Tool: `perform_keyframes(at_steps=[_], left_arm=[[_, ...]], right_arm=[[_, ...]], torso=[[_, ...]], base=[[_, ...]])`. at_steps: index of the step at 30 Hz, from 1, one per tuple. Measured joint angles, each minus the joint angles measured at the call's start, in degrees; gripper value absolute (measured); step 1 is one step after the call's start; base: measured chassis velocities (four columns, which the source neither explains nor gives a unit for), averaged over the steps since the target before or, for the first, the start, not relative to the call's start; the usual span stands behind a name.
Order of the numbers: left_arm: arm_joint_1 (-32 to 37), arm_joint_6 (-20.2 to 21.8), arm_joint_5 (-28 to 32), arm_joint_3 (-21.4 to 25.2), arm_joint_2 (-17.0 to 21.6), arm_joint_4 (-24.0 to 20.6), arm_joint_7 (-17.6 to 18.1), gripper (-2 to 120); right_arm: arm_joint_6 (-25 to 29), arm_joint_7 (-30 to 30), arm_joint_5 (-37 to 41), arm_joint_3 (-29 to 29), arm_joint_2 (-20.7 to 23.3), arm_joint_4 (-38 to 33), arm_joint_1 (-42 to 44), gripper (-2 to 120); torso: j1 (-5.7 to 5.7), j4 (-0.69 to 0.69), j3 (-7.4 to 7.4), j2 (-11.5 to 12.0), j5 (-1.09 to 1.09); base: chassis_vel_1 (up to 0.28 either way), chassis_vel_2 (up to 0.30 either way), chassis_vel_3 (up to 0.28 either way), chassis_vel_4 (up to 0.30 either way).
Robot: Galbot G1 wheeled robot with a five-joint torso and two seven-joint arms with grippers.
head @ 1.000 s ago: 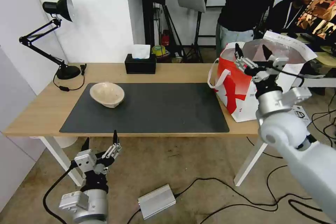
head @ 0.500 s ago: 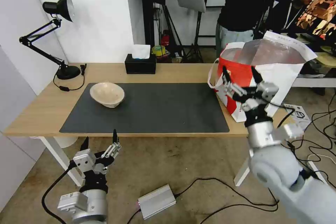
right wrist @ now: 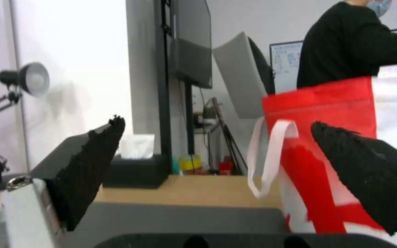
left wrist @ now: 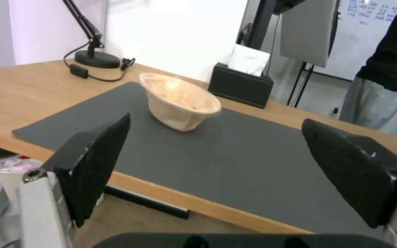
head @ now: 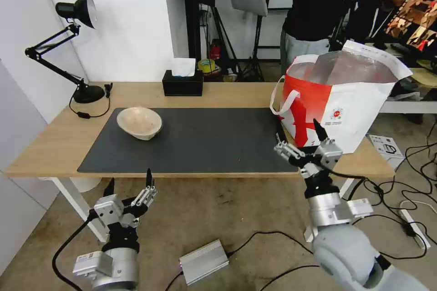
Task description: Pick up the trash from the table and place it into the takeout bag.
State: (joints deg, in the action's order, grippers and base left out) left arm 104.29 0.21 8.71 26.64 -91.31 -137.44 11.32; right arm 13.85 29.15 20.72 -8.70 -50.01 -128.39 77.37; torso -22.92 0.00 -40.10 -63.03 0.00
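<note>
- Head: we see beige bowl (head: 139,122) on mat, far from takeout bag (head: 339,102) at bench (head: 45,145) end; right gripper (head: 301,144) fingers spread, empty, near bag.
- L wrist: left gripper (left wrist: 217,165) fingers spread, empty, in front of bench edge.
- R wrist: bag just ahead.

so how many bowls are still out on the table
1: a shallow beige bowl sits on the dark grey mat, toward the desk lamp end. More may sit inside the takeout bag, whose interior is hidden.

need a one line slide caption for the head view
Beige bowl left on the mat; right pincer open beside the takeout bag, left pincer open in front of the table.
</note>
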Motion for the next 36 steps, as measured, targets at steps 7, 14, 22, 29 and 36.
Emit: perform_keyframes(at_steps=[7, 14, 22, 29, 36], left_arm=[[0.1, -0.2, -0.2, -0.5, 0.0, 0.1, 0.0, 100], [0.1, -0.3, -0.3, -0.5, 0.0, 0.2, 0.0, 100], [0.0, -0.4, -0.4, -0.1, 0.0, 0.2, 0.1, 100], [-0.1, -0.4, -0.4, 0.1, 0.0, 0.3, 0.2, 100], [0.0, -0.5, -0.4, 0.1, 0.0, 0.3, 0.2, 100]], right_arm=[[-1.5, 1.5, -1.6, 1.0, 0.4, -0.2, 5.3, 100], [-3.7, 3.3, -3.1, 1.9, 0.4, -0.5, 7.9, 100], [-7.0, 5.6, -3.0, 3.0, 0.4, -0.7, 10.5, 100], [-7.9, 7.1, -3.0, 3.3, 0.3, -0.7, 11.3, 100], [-8.5, 8.0, -3.2, 3.5, -0.2, -0.7, 11.3, 100]], torso=[[0.0, -0.01, 0.0, 0.0, 0.0], [0.0, 0.0, 0.0, 0.0, 0.0], [0.0, 0.0, 0.0, 0.0, 0.0], [0.0, 0.0, 0.0, 0.0, 0.0], [0.0, 0.0, -0.01, 0.0, 0.0]], base=[[0.0, 0.0, 0.0, 0.0], [0.0, 0.0, 0.0, 0.0], [0.0, 0.0, 0.0, 0.0], [0.0, 0.0, 0.0, 0.0], [0.0, 0.0, 0.0, 0.0]])
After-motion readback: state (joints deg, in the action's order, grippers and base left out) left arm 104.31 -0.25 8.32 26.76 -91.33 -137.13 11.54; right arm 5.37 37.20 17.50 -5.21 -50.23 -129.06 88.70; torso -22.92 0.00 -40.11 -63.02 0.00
